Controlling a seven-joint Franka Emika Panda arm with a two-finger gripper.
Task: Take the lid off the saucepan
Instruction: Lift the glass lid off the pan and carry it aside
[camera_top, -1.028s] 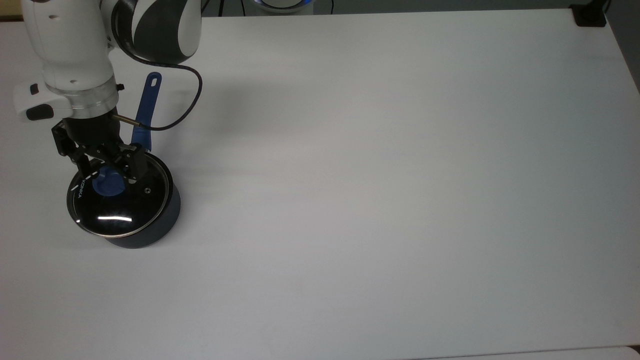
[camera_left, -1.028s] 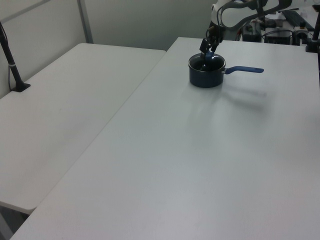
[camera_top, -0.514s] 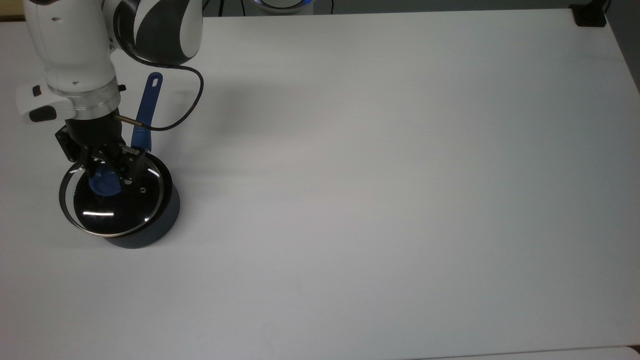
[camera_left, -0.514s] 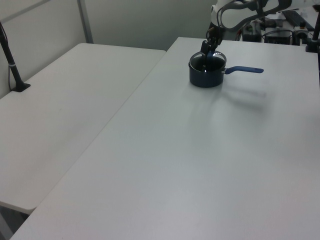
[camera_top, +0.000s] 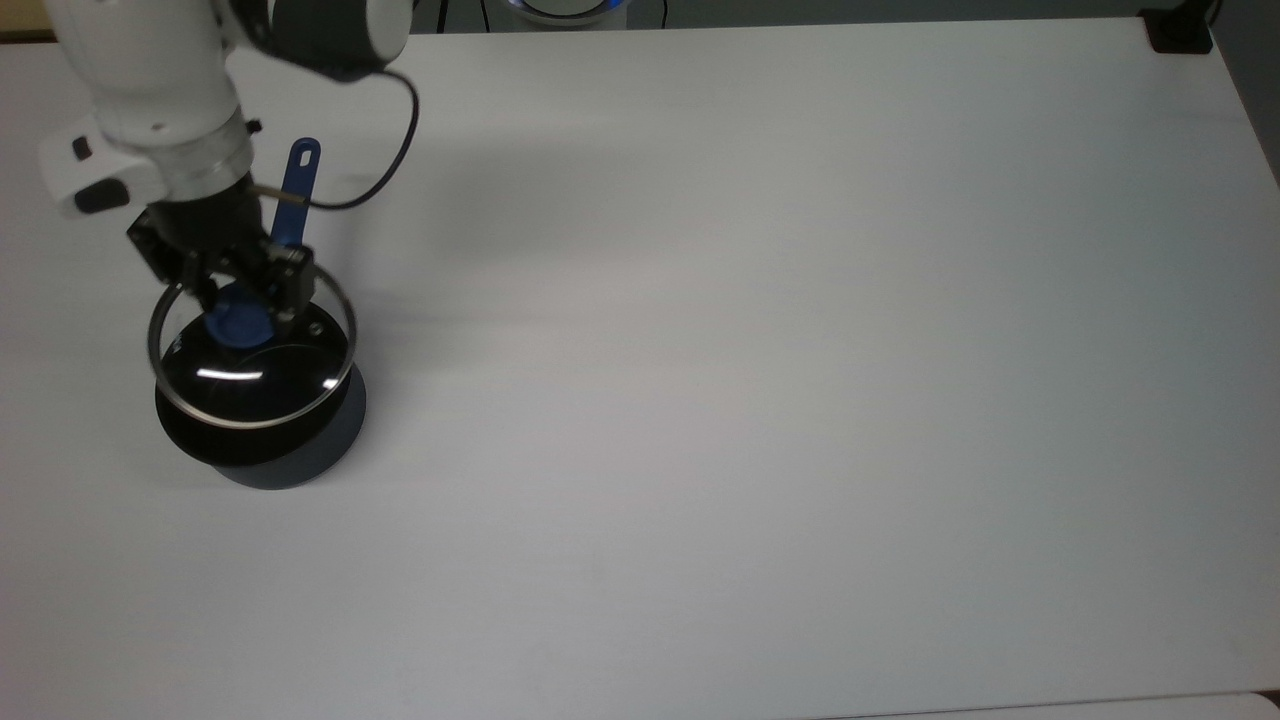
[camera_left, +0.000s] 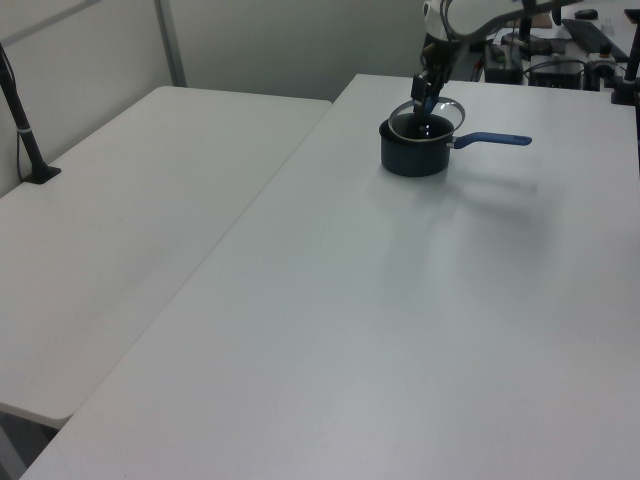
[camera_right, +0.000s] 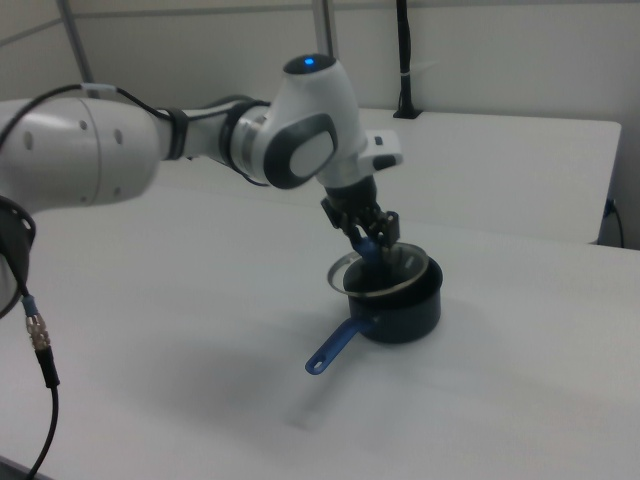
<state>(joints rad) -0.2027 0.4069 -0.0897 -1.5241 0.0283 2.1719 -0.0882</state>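
We saw the lid (camera_top: 250, 365), clear glass with a metal rim, raised and tilted above the dark saucepan (camera_top: 300, 455) at the top view's left, the gripper (camera_top: 243, 300) clamped on its blue knob (camera_top: 238, 322); the fingers hid part of the knob

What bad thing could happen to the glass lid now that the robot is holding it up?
The lid hangs tilted from its blue knob, so it might slip out of the jaws and drop onto the saucepan or the table. Its low edge also looks close to the saucepan's rim, so a sideways move could bump the pan and push it.
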